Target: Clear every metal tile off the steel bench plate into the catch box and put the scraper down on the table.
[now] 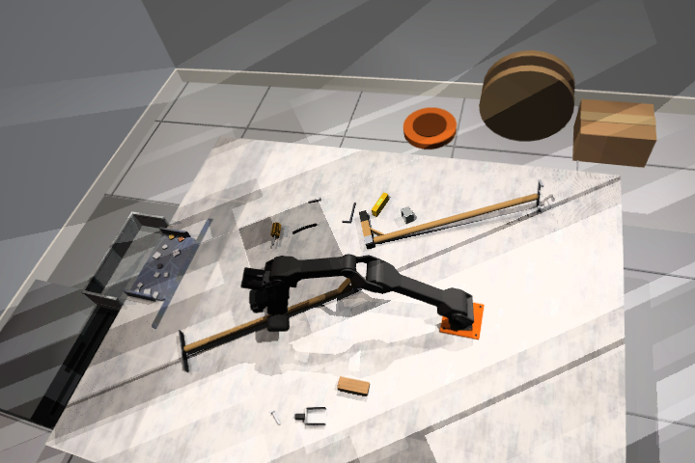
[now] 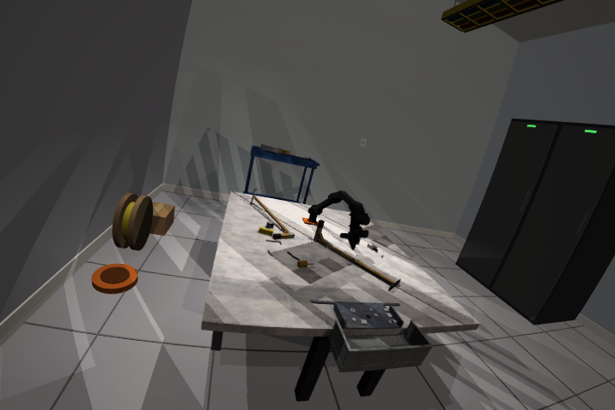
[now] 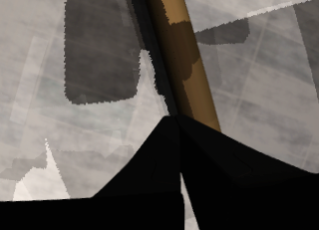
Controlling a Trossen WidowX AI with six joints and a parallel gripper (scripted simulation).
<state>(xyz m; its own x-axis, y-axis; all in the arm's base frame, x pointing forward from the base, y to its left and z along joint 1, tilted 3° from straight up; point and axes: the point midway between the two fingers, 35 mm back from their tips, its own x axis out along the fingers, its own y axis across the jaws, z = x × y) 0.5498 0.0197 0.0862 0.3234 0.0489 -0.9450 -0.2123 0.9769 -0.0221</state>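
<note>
The long scraper lies slantwise across the table, its wooden handle passing below the arm, its dark crossbar blade at the plate side. My gripper is shut, fingertips together, close against one side of the handle in the wrist view, with nothing seen between them. Whether they touch the handle is unclear. Several small tiles lie scattered on the steel plate. The catch box is beyond it, at the table edge. The arm hides part of the handle in the top view.
Another long wooden-handled tool lies on the far side, near a yellow block and a grey block. An orange-handled tool lies nearer the plate. A wooden block and a metal fork lie opposite.
</note>
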